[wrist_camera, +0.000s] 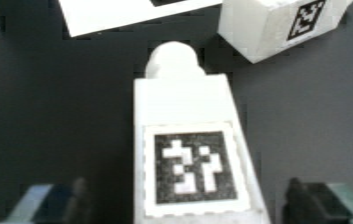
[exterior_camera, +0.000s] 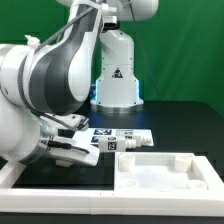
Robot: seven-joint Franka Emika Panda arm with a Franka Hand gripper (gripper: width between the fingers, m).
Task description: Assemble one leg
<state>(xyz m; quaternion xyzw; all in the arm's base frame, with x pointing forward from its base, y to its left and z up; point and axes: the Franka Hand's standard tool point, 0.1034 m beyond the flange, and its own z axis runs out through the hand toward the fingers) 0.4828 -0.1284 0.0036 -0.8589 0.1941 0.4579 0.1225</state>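
In the wrist view a white leg [wrist_camera: 187, 120] lies on the black table, a black-and-white tag [wrist_camera: 194, 162] on its upper face and its short rounded end [wrist_camera: 173, 55] pointing away from the gripper. My gripper [wrist_camera: 182, 200] is open. Its dark fingers [wrist_camera: 57, 200] stand on either side of the leg's tagged end, with a gap on each side. A second tagged leg [wrist_camera: 279, 30] lies beyond it. In the exterior view the gripper [exterior_camera: 78, 148] is low over the table, and the leg between its fingers is mostly hidden.
A large white tray-like panel [exterior_camera: 165, 170] with raised rims lies at the front, on the exterior view's right. White tagged pieces [exterior_camera: 125, 136] lie just behind it. A flat white tagged piece [wrist_camera: 141, 12] lies beyond the leg. The arm's white base [exterior_camera: 115, 80] stands at the back.
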